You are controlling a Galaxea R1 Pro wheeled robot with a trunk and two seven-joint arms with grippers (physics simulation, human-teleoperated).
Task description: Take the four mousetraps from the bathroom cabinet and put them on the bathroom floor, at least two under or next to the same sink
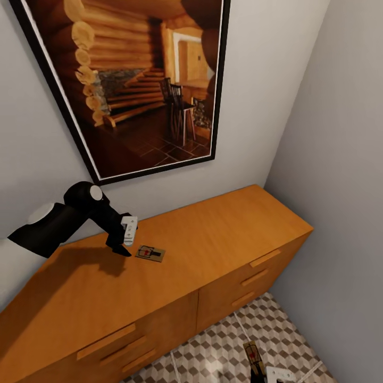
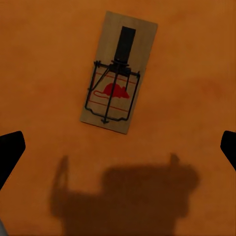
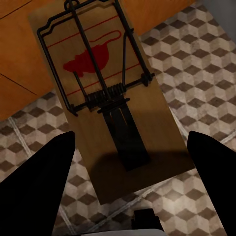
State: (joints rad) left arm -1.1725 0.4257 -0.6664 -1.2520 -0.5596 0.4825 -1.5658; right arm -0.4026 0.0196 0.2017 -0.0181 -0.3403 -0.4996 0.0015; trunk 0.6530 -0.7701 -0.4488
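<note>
One mousetrap (image 1: 150,253) lies flat on the top of the orange-brown cabinet (image 1: 229,223); up close this mousetrap (image 2: 118,73) is a small wooden board with a dark wire and a red mouse print. My left gripper (image 1: 121,248) hovers just beside and above it, open, its fingertips (image 2: 10,152) spread wide with nothing between them. Low in front of the cabinet, my right gripper (image 1: 260,372) is shut on a second mousetrap (image 1: 254,357), holding it by its edges. That mousetrap (image 3: 103,98) hangs over the cube-patterned bathroom floor (image 3: 196,59).
A large framed picture (image 1: 138,85) of a log-cabin room hangs on the wall behind the cabinet. A grey side wall (image 1: 340,186) closes in at the cabinet's right end. Drawer fronts with bar handles (image 1: 265,258) face the tiled floor (image 1: 213,356).
</note>
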